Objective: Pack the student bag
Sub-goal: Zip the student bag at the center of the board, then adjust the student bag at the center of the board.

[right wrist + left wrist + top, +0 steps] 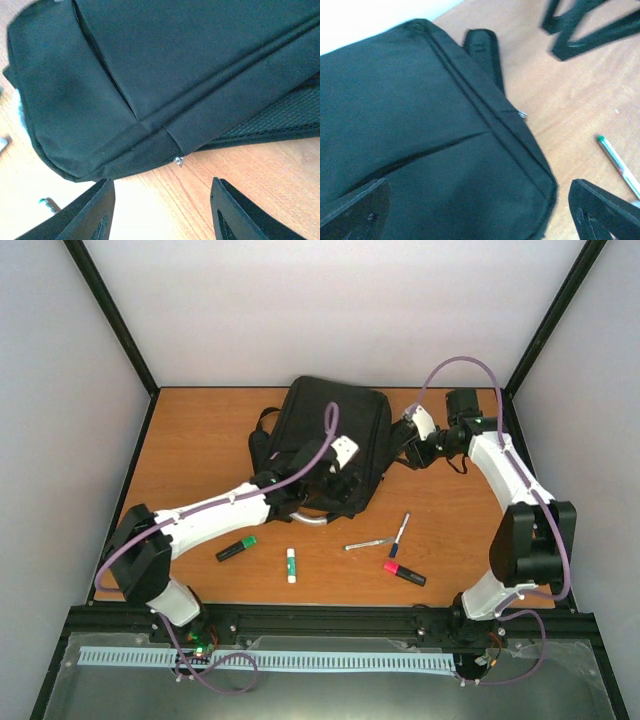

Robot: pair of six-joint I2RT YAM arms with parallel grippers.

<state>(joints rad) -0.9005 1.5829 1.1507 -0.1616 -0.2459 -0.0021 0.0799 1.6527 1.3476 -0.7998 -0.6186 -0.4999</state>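
Both are gaping empty: left gripper (477, 192) over large black fabric backpack (330, 425); right gripper (161, 182) beside it, probably seeking small silver zip pull (178, 160).

A large black fabric backpack (335, 420) lies on the brown wooden table (190, 440), midway along its far edge. Toward the near edge, well apart from the backpack, lie from left to right:

- a green-and-black highlighter (236, 549)
- a white glue stick (291, 565)
- a slim silver pen (368, 543)
- a blue-capped pen (400, 534), just beside the silver pen
- a pink-and-black highlighter (404, 573), in front of both pens
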